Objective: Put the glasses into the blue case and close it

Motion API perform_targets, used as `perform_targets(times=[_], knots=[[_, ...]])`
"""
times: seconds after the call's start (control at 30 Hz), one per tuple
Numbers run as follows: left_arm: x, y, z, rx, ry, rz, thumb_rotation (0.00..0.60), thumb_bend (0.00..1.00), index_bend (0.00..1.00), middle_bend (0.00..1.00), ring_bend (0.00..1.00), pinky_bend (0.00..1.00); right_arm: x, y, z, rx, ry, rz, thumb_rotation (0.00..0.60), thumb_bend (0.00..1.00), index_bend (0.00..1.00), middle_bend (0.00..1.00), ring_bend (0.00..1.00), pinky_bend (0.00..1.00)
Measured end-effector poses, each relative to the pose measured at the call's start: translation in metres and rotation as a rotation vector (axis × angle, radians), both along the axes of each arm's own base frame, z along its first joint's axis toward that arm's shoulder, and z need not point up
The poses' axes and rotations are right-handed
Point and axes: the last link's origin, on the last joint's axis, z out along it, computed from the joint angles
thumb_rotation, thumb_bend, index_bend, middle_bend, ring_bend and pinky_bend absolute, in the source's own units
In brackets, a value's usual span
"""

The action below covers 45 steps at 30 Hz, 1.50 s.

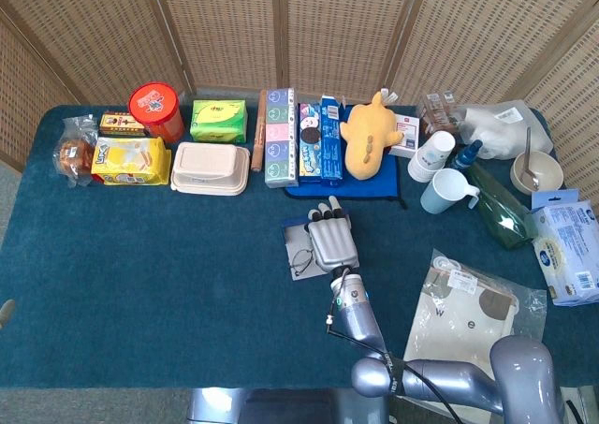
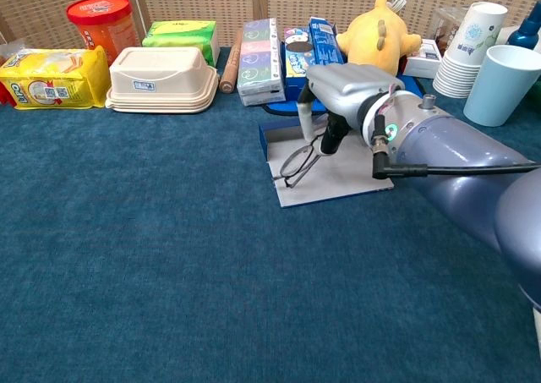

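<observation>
Glasses (image 2: 297,161) beside right hand (image 2: 342,91) fingers (image 2: 305,121), lying near blue case (image 2: 334,170) left edge.

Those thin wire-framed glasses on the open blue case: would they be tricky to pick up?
Probably. The thin wire-framed glasses look light and flat-lying, so fingers may struggle to get under them. The frame seems slender, likely bendable if squeezed. They lie near the edge of the open blue case, so a nudge might slide them.

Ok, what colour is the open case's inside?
Pale grey lining inside the blue case, clearest in the chest view.
</observation>
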Motion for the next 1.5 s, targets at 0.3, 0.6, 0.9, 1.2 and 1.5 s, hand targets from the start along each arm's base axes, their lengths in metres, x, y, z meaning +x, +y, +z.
perform_targets(times=[0.3, 0.6, 0.9, 1.2, 1.5], knots=[[0.001, -0.002, 0.002, 0.007, -0.002, -0.01, 0.6, 0.28, 0.11, 0.06, 0.0, 0.0, -0.001, 0.0, 0.001, -0.016, 0.046, 0.03, 0.6, 0.3, 0.18, 0.16, 0.04, 0.05], [0.003, -0.003, 0.002, 0.013, -0.003, -0.022, 0.6, 0.28, 0.11, 0.06, 0.0, 0.0, -0.001, 0.004, 0.009, -0.038, 0.078, 0.073, 0.6, 0.21, 0.13, 0.14, 0.02, 0.04], [0.003, -0.006, 0.001, 0.008, -0.006, -0.019, 0.6, 0.28, 0.11, 0.06, 0.0, 0.0, 0.0, 0.029, 0.013, 0.003, 0.116, 0.201, 0.6, 0.06, 0.09, 0.14, 0.02, 0.04], [0.002, -0.01, 0.003, 0.012, -0.001, -0.009, 0.6, 0.28, 0.11, 0.06, 0.0, 0.0, 0.001, 0.033, -0.003, 0.067, 0.156, 0.263, 0.6, 0.02, 0.08, 0.13, 0.01, 0.03], [-0.001, -0.012, 0.004, 0.013, 0.002, -0.002, 0.6, 0.28, 0.11, 0.06, 0.0, 0.0, 0.006, 0.028, -0.017, 0.101, 0.174, 0.284, 0.6, 0.02, 0.07, 0.12, 0.01, 0.03]])
